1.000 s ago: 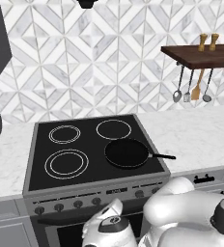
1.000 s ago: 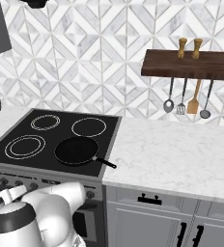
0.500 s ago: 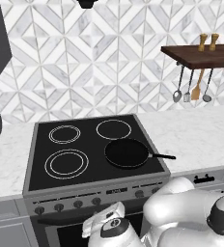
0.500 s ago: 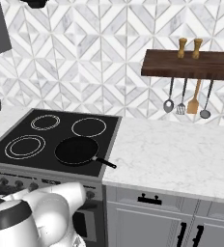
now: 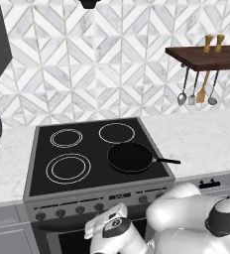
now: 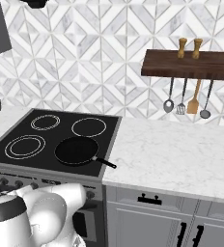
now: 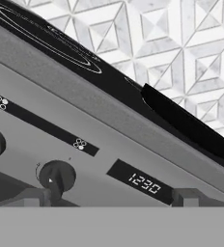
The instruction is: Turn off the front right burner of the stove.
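Tiled kitchen wall behind the stove [image 5: 99, 191]; arm low at its control panel.
Left base view: the front right burner [image 5: 130, 158] lies under a black frying pan [image 5: 132, 157]; the knob row sits below. Right base view: same zone, front corner nearest the counter [image 6: 181, 154]. Hand view: gripper [image 7: 109, 197] spread, a knob [image 7: 57, 176] just above its left fingertip; judged, it should confirm which knob serves that burner before closing squarely.

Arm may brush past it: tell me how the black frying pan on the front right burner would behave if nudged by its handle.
The frying pan looks rigid and sits flat on smooth glass, so it would probably slide or pivot rather than tip. Its handle overhangs the stove edge, giving leverage to spin it.
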{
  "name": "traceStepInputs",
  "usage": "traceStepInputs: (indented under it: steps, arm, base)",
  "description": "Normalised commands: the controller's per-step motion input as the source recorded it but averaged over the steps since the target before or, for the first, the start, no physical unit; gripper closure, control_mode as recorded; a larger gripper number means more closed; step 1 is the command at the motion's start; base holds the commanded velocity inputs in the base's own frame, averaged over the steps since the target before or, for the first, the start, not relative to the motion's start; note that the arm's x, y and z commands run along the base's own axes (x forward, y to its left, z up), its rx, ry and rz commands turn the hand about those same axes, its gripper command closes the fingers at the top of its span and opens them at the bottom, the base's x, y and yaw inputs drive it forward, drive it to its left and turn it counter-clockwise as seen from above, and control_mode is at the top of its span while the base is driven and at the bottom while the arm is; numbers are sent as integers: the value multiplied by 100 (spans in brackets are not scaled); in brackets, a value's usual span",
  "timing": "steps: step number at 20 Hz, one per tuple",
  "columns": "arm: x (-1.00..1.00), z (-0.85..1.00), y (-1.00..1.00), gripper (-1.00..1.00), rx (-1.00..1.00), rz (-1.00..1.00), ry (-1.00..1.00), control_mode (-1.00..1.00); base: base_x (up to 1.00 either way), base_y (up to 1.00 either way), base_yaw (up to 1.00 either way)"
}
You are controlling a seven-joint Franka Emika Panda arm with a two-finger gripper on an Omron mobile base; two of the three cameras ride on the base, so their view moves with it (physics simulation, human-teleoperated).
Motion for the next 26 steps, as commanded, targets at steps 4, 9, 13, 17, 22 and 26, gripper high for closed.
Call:
traceStepInputs:
  steps: [4, 9, 13, 17, 22, 26]
  arm:
    - [0, -11, 0, -100, 0, 0, -4, -100]
    - [6, -12, 0, -100, 0, 0, -5, -100]
    - [17, -1, 0, -100, 0, 0, -6, -100]
    - [12, -2, 0, -100, 0, 0, -1, -100]
    - [0, -24, 3, -100, 0, 0, 0, -100]
    - [11, -16, 0, -100, 0, 0, 0, -100]
  base:
    - [0, 0, 0]
    - [0, 0, 0]
    - [0, 0, 0]
    - [0, 0, 0]
    - [0, 0, 0]
    - [0, 0, 0]
